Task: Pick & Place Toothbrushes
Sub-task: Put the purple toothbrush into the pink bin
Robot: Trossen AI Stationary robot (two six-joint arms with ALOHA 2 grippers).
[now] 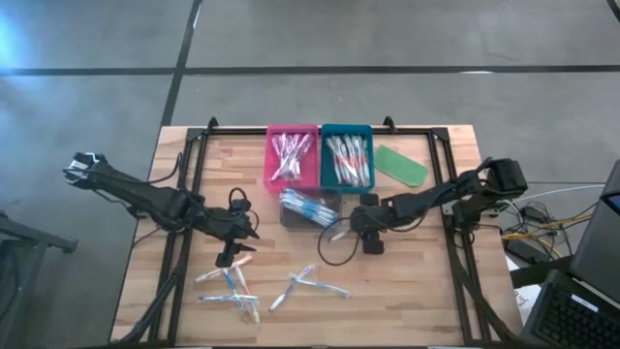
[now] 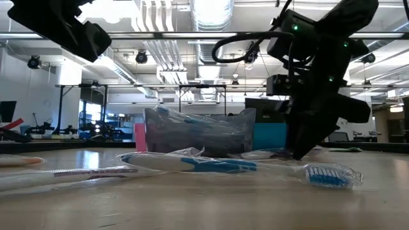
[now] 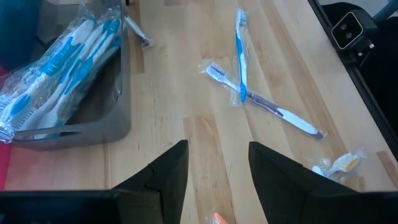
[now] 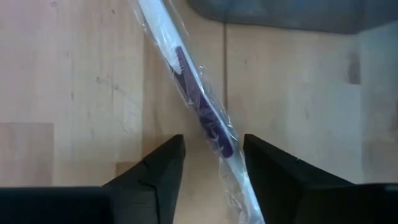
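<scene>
We see a wrapped purple-handled toothbrush (image 4: 202, 118) lying flat on the desk just in front of the grey tray (image 1: 310, 209), near the desk's middle. Its long axis runs diagonally between the right gripper (image 4: 208, 163) fingers, which stand open astride it, not yet closed. We judge this arm nearer and the squeeze should cross the handle. The left gripper (image 3: 214, 171), also open and empty, hovers toward the front-left edge above the loose toothbrushes (image 1: 232, 286).
</scene>
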